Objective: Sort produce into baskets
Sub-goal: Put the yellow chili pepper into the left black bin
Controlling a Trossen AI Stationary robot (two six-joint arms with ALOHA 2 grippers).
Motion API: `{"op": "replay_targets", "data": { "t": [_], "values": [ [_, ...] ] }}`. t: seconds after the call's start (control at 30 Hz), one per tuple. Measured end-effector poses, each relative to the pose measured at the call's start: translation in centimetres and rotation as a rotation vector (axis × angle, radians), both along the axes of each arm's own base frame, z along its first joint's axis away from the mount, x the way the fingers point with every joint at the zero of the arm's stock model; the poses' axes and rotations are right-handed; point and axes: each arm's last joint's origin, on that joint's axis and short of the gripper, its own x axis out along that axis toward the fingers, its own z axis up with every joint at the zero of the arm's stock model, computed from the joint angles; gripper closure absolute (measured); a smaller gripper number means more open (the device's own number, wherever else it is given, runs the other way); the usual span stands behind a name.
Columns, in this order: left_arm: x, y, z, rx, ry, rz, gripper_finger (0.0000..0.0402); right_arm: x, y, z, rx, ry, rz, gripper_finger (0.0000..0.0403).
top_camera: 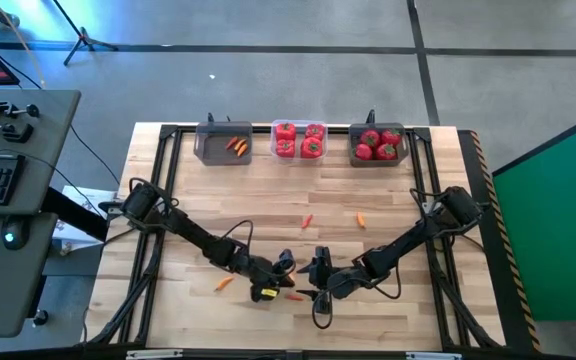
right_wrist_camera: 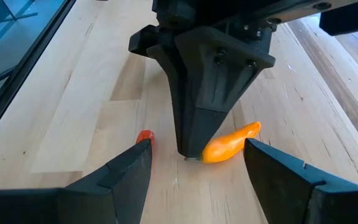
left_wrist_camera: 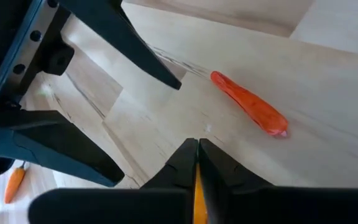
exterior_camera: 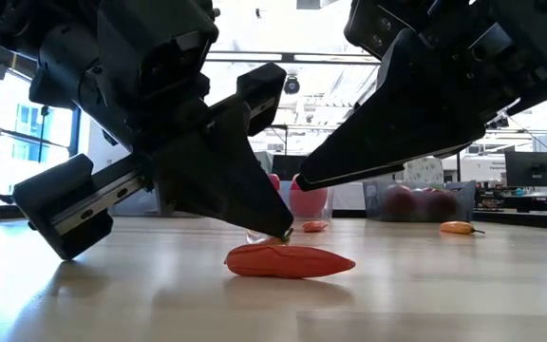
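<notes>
Near the front edge of the surface [top_camera: 388, 200], at its middle, the left claw [top_camera: 280, 276] is pinched shut over a chili pepper, tips down at the wood. Just beside it the right claw [top_camera: 317, 290] stands wide, its fingers [right_wrist_camera: 126, 171] either side of the left claw. A second chili pepper lies flat between them. Three more chili peppers lie scattered farther in. Along the far edge stand three bins: left [top_camera: 208, 150] with chili peppers, middle [top_camera: 299, 140] with peppers, right [top_camera: 376, 145] with tomatoes.
</notes>
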Motion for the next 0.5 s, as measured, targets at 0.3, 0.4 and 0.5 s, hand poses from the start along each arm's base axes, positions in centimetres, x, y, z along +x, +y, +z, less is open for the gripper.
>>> {"op": "replay_targets", "data": {
  "t": [0.3,0.4,0.5],
  "values": [
    [0.03,0.26,0.04,-0.01,0.009,0.036,0.0401,0.04,-0.07,0.0,-0.02,0.0,0.012,0.0158],
    [-0.26,0.52,0.2,-0.01,0.047,0.053,0.0401,0.09,-0.15,-0.03,-0.012,0.006,0.023,0.0158],
    [-0.47,0.94,0.59,-0.013,0.072,0.102,0.04,0.08,-0.09,-0.04,0.002,0.013,0.042,0.0158]
  ]
}}
